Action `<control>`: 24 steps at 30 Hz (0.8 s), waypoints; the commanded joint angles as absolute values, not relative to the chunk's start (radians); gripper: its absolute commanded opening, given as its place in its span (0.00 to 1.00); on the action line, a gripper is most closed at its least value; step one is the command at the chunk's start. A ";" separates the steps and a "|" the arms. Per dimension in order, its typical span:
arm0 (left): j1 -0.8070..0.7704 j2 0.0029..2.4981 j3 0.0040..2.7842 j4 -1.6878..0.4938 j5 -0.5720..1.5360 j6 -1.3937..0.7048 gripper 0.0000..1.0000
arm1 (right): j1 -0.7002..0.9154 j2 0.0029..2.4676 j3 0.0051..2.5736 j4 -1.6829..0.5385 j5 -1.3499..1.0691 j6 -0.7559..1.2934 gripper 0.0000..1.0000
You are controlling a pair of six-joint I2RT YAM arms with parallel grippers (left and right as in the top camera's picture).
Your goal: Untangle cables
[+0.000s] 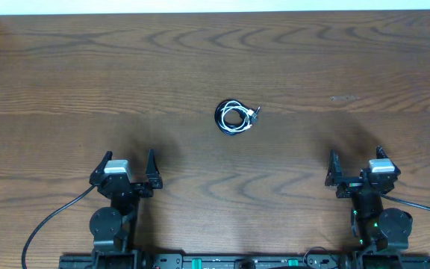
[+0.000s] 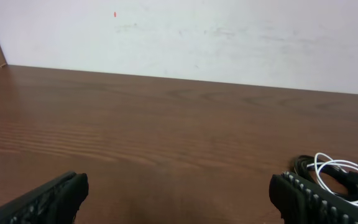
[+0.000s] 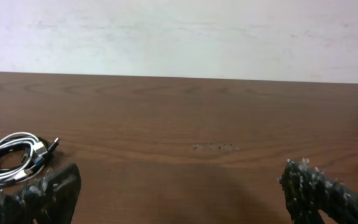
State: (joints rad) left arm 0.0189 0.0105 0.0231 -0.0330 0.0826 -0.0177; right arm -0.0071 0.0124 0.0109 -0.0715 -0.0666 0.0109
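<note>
At the near edge of the table [image 1: 88,75], on the left, the left tool [image 1: 131,160] is held raised with its two dark fingers spread wide and nothing held between them. A thick black arm lead [image 1: 51,220] curves away from its base. The table is dark brown wood with long, wavy grain, and a pale, lightly scuffed wall [image 2: 197,37] rises behind its far edge.

Near the middle of the table, well apart from both tools and farther from the robot, lie the cables [image 1: 235,117]. They are wound together in one small, flat, roughly round coil. A white cord [image 1: 239,119] makes several thin glossy loops on top of black cord [image 1: 220,116], and a small plug end [image 1: 254,114] pokes out on the coil's right. How many black strands there are cannot be told. In the left wrist view the ridged pad of that tool's right finger [image 2: 309,199] covers the coil's near edge. In the right wrist view a finger [image 3: 42,193] does the same from the other side.

A faint pale scuff [image 1: 343,98] marks the wood to the right of the coil. At the near right, the right tool [image 1: 356,159] is also open wide and holds nothing, with its own thick lead [image 1: 424,209] trailing off to the right.
</note>
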 commanded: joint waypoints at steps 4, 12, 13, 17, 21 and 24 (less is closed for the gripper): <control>0.021 0.004 0.004 -0.063 0.088 -0.001 0.99 | -0.006 0.006 0.006 -0.072 -0.062 -0.001 0.99; 0.021 0.004 0.004 -0.063 0.089 -0.001 0.99 | -0.006 0.006 0.006 -0.072 -0.062 -0.001 0.99; 0.021 0.004 0.004 -0.063 0.088 -0.001 0.99 | -0.006 0.006 0.006 -0.071 -0.059 -0.002 0.99; 0.021 0.004 0.004 -0.063 0.089 -0.001 0.99 | -0.006 0.006 0.006 -0.008 -0.054 0.038 0.99; 0.021 0.004 0.004 -0.062 0.089 -0.001 0.99 | -0.006 0.006 0.006 -0.029 -0.056 0.044 0.99; 0.021 0.004 0.004 -0.026 0.089 -0.001 0.99 | -0.005 0.006 0.006 0.049 -0.149 0.151 0.99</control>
State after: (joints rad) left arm 0.0189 0.0105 0.0231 -0.0288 0.0826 -0.0177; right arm -0.0071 0.0124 0.0067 -0.0170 -0.0608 0.0341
